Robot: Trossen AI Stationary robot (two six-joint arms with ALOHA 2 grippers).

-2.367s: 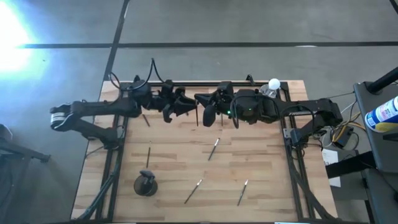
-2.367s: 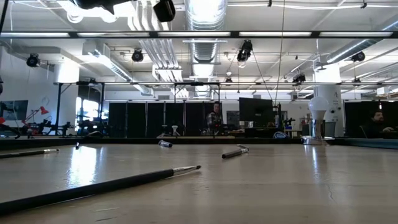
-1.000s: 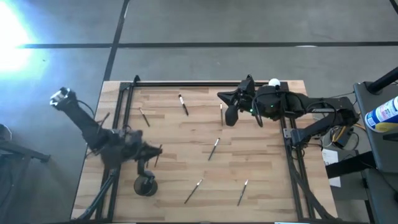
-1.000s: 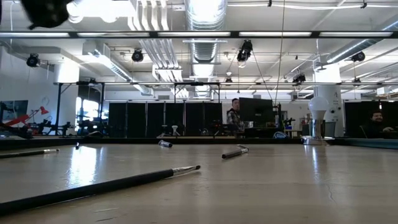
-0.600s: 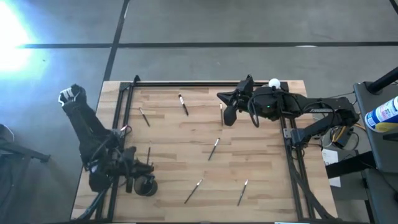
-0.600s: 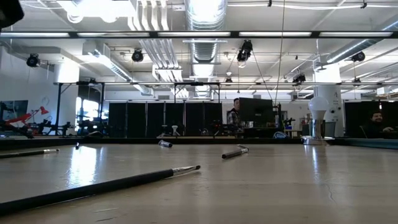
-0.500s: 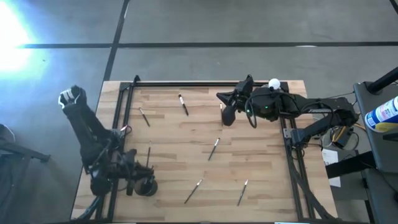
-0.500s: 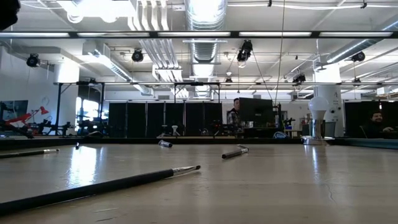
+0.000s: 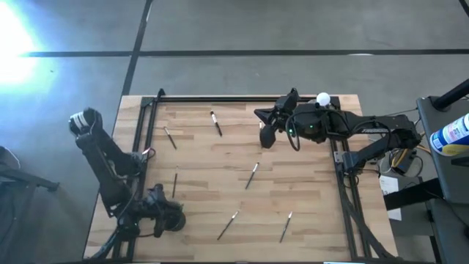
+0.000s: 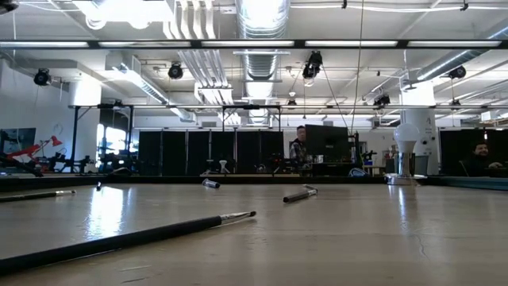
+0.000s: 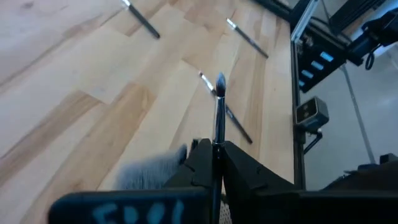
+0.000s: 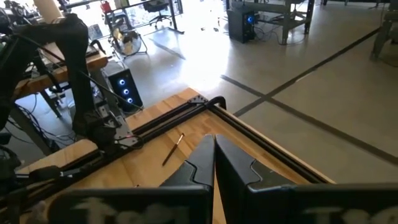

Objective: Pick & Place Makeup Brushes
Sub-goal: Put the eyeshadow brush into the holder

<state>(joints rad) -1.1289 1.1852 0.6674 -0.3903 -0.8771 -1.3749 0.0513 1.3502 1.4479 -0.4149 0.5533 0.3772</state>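
Seven loose makeup brushes lie scattered over the wooden surface (image 9: 308, 198), and an eighth is clamped in the left pincer (image 11: 214, 152), its shaft rising between the fingers to a small pale-grey tip (image 11: 220, 81). From above, that left pincer (image 9: 163, 213) sits at the near left corner, right over what seems to be the dark round cup (image 9: 176, 218), though the arm hides most of it. To finish this step well, the brush should be held upright and centred over the cup's mouth before the fingers part, so the handle slides in rather than catching the rim and tipping out. Nearest the cup lie a brush beside it (image 9: 174, 184) and two along the near edge (image 9: 228, 225) (image 9: 286, 226); one lies mid-surface (image 9: 252, 175), two more toward the far left (image 9: 169, 137) (image 9: 215, 122), and one partly hidden under the right pincer. At the far edge, the right pincer (image 9: 268, 126) waits above the boards, its fingers pressed together on nothing, near a white ball (image 9: 322, 98).
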